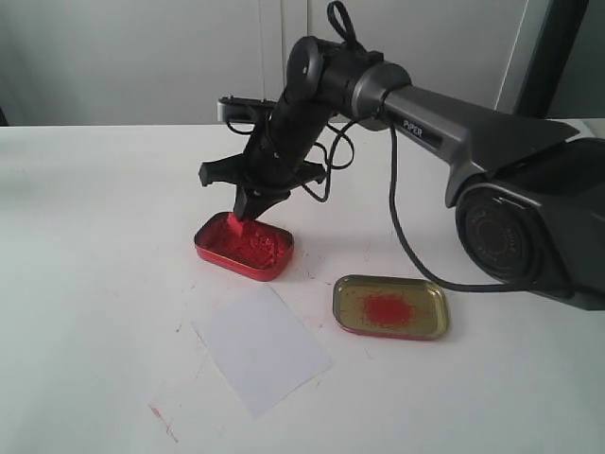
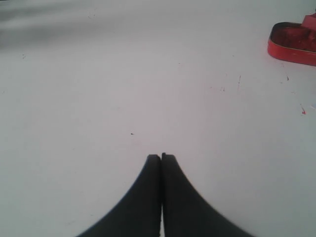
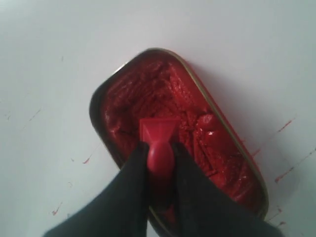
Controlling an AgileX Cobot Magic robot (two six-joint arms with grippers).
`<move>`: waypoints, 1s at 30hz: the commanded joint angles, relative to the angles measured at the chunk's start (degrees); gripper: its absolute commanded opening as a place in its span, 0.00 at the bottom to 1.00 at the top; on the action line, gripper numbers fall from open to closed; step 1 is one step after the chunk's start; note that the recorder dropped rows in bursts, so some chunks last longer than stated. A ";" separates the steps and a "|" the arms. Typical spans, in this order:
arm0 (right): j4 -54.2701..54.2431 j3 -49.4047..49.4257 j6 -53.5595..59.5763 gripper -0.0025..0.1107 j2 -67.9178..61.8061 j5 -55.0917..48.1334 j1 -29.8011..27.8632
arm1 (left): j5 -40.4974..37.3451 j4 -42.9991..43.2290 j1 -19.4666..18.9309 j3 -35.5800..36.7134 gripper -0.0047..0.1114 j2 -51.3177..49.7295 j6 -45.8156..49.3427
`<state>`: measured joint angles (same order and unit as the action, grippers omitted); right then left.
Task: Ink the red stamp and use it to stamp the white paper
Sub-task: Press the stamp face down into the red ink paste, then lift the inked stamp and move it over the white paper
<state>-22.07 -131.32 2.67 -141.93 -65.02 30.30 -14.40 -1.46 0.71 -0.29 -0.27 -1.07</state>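
Note:
My right gripper (image 3: 160, 150) is shut on the handle of the red stamp (image 3: 159, 136). The stamp's square base points down over the lumpy red paste in the red tin (image 3: 217, 148). In the exterior view the right gripper (image 1: 248, 213) hangs over the back rim of that red tin (image 1: 244, 247), with the red stamp (image 1: 236, 224) just showing under the fingers. The white paper (image 1: 260, 349) lies flat in front of the tin, apart from it. My left gripper (image 2: 161, 157) is shut on nothing above bare tabletop; it does not show in the exterior view.
A gold tin lid (image 1: 390, 306) with a red smear lies right of the paper. The right arm's base (image 1: 529, 208) and cable stand at the right. Red ink marks (image 1: 161, 419) spot the table near its front edge. The red tin (image 2: 294, 42) shows in the left wrist view.

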 commanded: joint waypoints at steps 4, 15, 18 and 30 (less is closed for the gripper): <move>-0.04 -0.03 0.78 0.02 4.36 -2.62 0.34 | 0.29 0.09 0.00 0.29 0.04 0.27 0.06; 8.10 0.17 1.17 0.02 5.45 -4.94 5.88 | 0.29 0.09 0.00 0.29 0.04 0.27 0.06; 10.16 0.17 1.17 0.02 5.96 -4.94 8.26 | 0.29 0.09 0.00 0.29 0.04 0.27 0.06; 15.86 10.35 0.44 0.02 12.34 -1.50 12.30 | 0.29 0.09 0.00 0.29 0.04 0.27 0.06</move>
<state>-8.03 -124.27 3.21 -131.98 -68.55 42.32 -14.40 -1.46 0.71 -0.29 -0.27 -1.07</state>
